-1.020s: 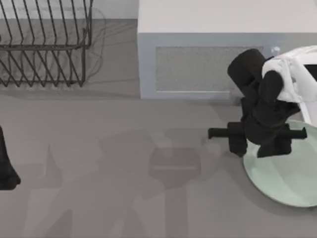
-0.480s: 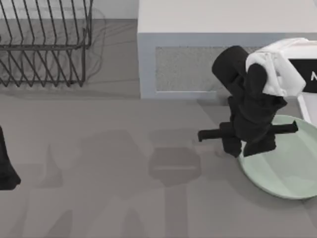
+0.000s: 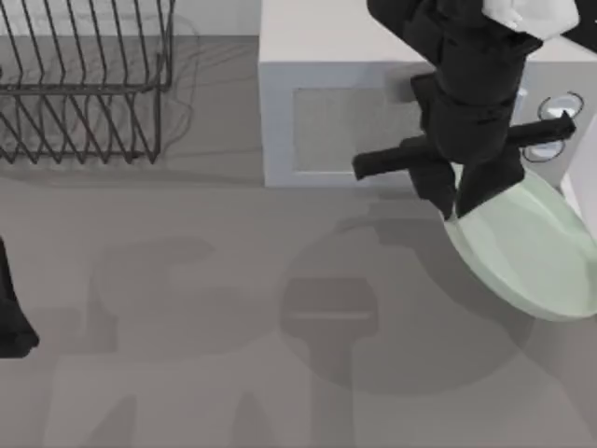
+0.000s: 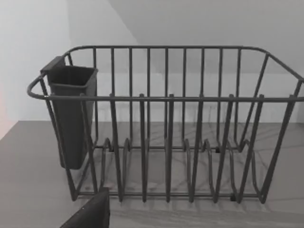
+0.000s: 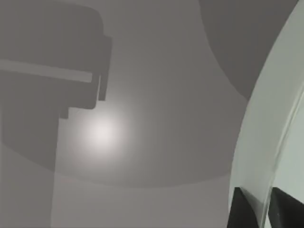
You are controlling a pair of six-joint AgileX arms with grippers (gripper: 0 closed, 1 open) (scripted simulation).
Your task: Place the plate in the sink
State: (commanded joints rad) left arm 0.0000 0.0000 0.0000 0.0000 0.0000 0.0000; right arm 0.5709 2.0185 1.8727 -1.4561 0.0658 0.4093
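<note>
Top view: tabletop (image 3: 187,317) spreads below my right hand (image 3: 465,207), microwave (image 3: 373,112) just behind it, dish rack (image 3: 84,84) well off toward my left arm, which sits parked at the table's left edge. Plate (image 3: 532,252) hangs tilted, off the tabletop w/ its shadow underneath, rim pinched in my right hand; right wrist view shows my fingers (image 5: 242,209) pressed on either side of the rim. Progress, as I judge it: grasp and lift done. Left: carry to the sink, lower, let go. Can't make out the sink from here.
</note>
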